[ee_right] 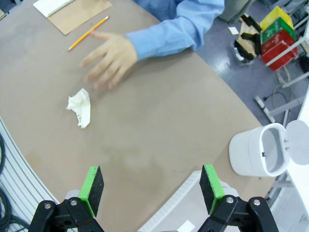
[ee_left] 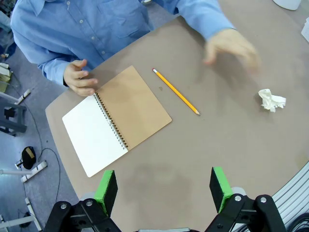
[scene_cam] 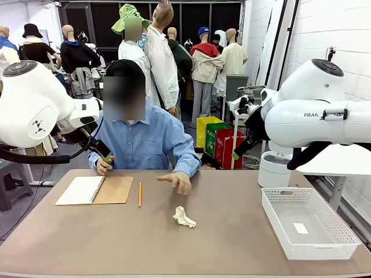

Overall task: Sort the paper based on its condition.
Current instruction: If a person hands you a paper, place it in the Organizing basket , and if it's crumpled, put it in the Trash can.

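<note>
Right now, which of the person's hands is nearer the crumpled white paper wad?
Left. The person's left hand is just beyond the crumpled white paper wad; the right hand rests farther off, at the far corner of the brown-covered spiral notebook.

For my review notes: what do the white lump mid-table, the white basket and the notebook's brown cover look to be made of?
Crumpled paper: thin white paper, matte, judging by its sharp creases and folds.
Basket: probably moulded plastic, smooth white, with lattice-perforated walls.
Notebook cover: likely kraft card, matte brown, flat and stiff-looking, bound on a wire spiral.
</note>
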`<state>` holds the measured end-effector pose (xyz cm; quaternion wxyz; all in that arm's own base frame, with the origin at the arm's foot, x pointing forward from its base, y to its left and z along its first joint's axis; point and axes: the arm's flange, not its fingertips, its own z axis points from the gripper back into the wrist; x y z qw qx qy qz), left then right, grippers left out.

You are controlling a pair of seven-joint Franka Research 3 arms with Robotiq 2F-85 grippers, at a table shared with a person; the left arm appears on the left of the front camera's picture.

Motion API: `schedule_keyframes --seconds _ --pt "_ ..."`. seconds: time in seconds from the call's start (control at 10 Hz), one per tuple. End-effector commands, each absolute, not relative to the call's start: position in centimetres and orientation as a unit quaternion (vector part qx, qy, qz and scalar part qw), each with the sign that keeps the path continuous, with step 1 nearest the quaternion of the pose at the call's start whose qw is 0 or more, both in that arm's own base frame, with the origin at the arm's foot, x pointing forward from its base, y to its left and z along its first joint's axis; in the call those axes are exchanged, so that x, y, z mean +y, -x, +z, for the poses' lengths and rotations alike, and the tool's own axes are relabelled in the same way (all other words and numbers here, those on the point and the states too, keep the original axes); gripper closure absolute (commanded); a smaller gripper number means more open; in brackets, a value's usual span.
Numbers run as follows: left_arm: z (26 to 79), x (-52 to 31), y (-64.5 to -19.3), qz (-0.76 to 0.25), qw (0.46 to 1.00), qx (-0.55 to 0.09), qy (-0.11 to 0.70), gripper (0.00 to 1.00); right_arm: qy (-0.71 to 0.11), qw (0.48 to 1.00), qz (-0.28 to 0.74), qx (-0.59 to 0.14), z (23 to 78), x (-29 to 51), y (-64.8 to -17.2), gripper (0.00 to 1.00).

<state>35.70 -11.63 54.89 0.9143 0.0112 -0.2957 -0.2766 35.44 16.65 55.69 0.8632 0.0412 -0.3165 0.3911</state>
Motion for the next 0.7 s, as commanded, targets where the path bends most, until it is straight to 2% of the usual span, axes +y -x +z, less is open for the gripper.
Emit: schedule_keyframes --seconds 0.0,0.6 --pt "54.91 -11.59 -35.7 -0.276 0.914 -0.296 -0.009 0.0 -0.041 0.864 0.391 -0.316 55.61 16.64 -35.49 0.0" --pt "54.91 -11.59 -35.7 -0.276 0.914 -0.296 -0.009 0.0 -0.041 0.864 0.391 -0.316 55.61 16.64 -35.49 0.0"
